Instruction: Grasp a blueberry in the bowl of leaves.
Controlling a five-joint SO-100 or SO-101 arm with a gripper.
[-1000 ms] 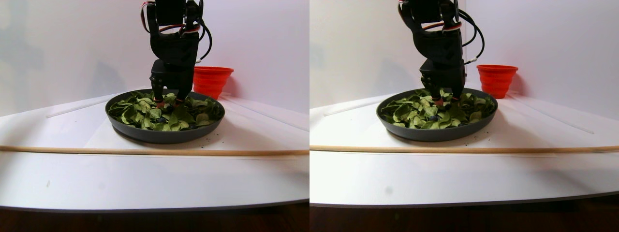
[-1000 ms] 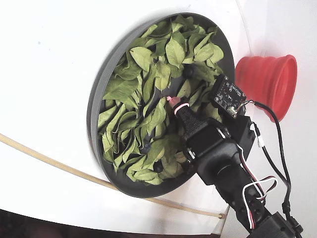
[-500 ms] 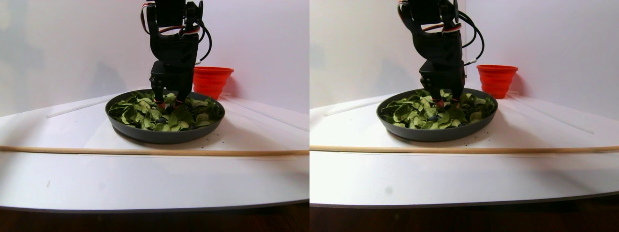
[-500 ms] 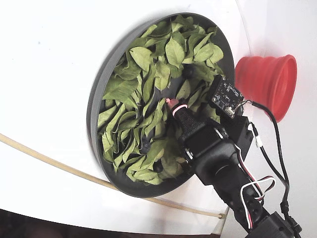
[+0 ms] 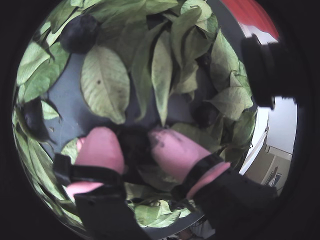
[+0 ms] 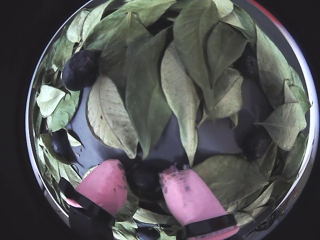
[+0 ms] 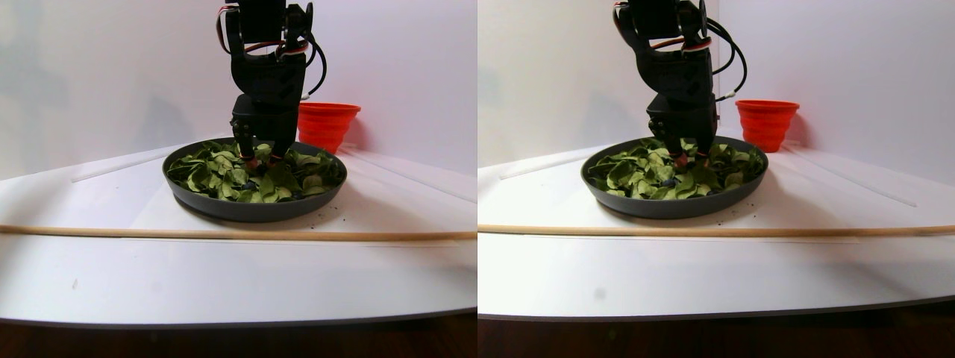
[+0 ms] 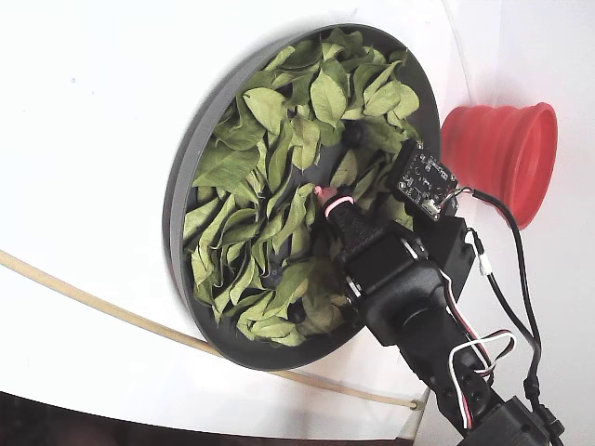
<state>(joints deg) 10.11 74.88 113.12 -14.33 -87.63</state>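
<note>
We judge the grasp is closing: our gripper point(image 6: 148, 186) pinches a blueberry point(image 6: 144, 178) among the leaves point(image 6: 177, 95) in the bowl point(image 8: 181, 186), so next comes a straight lift.

A white table point(image 7: 224, 276) carries a wide, shallow dark-grey round bowl point(image 8: 186, 190) heaped with green leaves, a red ribbed cup point(image 8: 502, 153) just beside its rim, and a long thin wooden stick point(image 7: 224, 233) lying across the front.

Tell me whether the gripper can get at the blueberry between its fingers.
Probably yes: the gripper already has its pink fingers either side of the blueberry, with no leaves covering it.
</note>
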